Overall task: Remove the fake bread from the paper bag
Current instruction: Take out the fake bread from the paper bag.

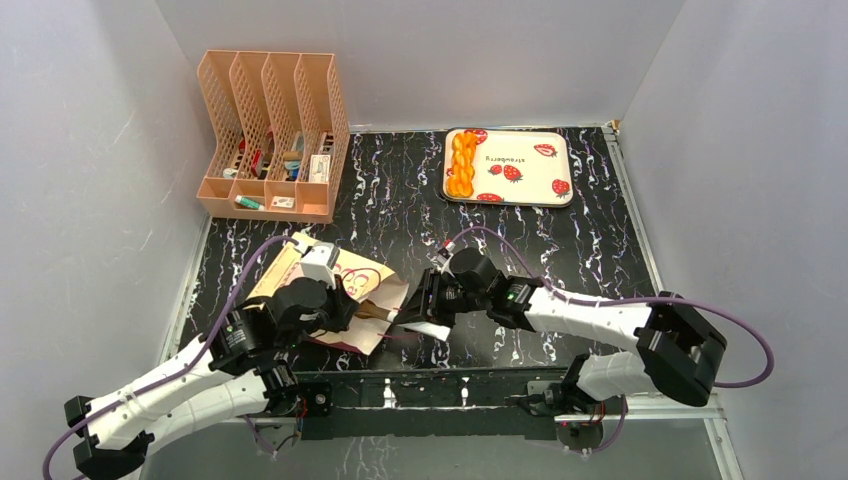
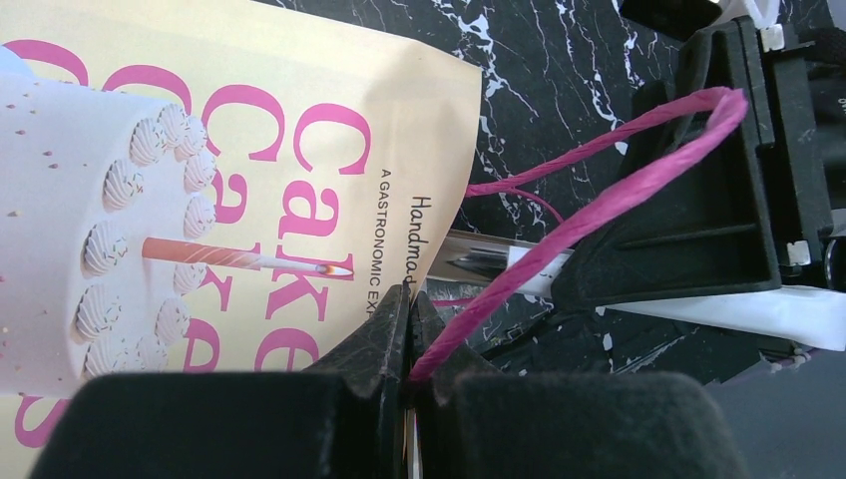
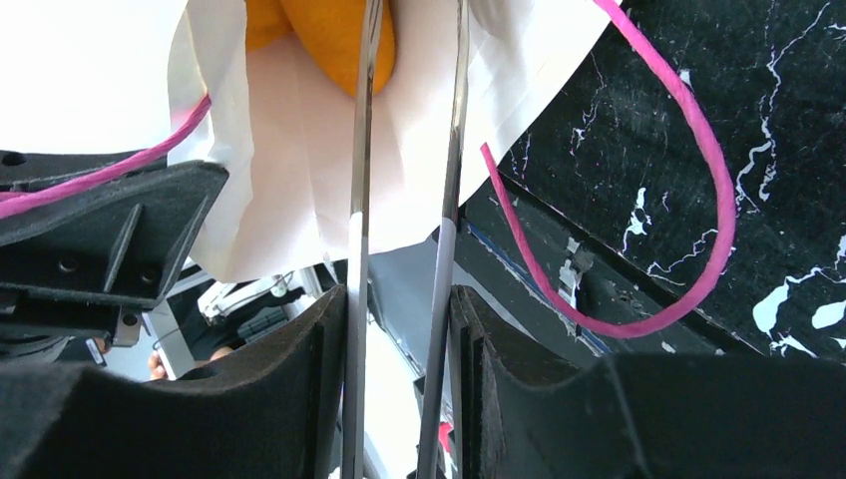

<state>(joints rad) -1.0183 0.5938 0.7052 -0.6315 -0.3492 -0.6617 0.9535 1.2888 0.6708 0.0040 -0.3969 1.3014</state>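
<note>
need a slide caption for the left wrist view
Left claw pinches the magenta cord handle of the paper bag lying on the black marbled table

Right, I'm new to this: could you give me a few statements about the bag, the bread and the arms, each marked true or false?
1. The braided loaf lies on the strawberry tray. True.
2. The left fingers pinch the bag's cord handle. True.
3. The right fingers grip bread directly. False: they hold metal tongs that reach an orange piece at the bag's mouth.
4. The paper bag stands upright. False: it lies flat on the table.
</note>
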